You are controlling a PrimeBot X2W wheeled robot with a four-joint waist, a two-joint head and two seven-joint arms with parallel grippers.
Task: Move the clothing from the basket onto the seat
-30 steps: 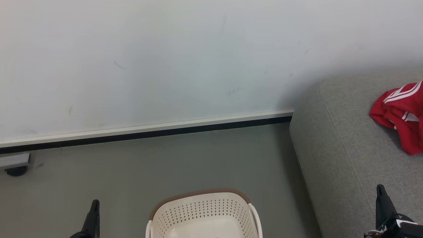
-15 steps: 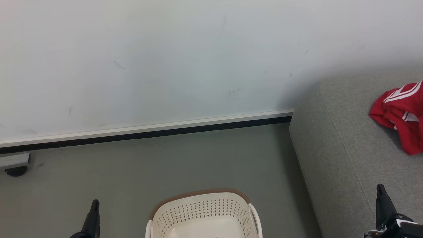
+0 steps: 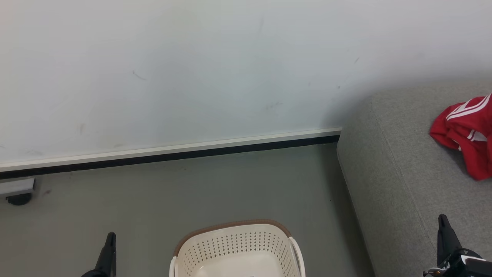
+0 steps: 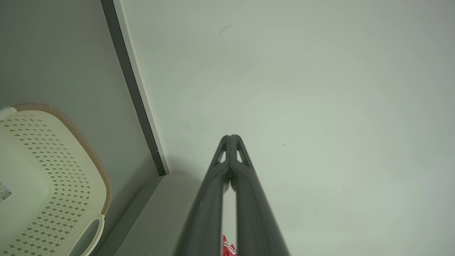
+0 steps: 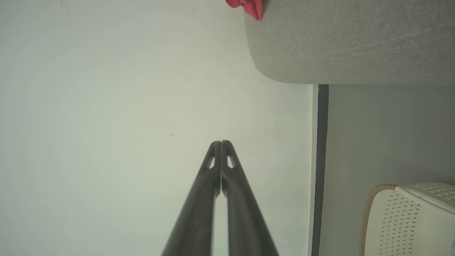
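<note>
A red garment with white stripes (image 3: 467,134) lies crumpled on the grey sofa seat (image 3: 403,173) at the right edge of the head view. The cream basket (image 3: 236,250) stands on the floor at bottom centre; the part of its inside that shows holds no clothing. My left gripper (image 3: 110,238) rises at the lower left of the basket, and in the left wrist view the left gripper (image 4: 230,137) has its tips touching, nothing between. My right gripper (image 3: 442,221) hangs over the seat's front; the right wrist view shows the right gripper (image 5: 221,143) shut and empty.
A pale wall (image 3: 192,77) with a white and black skirting (image 3: 173,152) runs behind the grey floor (image 3: 173,200). A grey bracket on a dark wheel (image 3: 17,192) sits at the far left by the wall.
</note>
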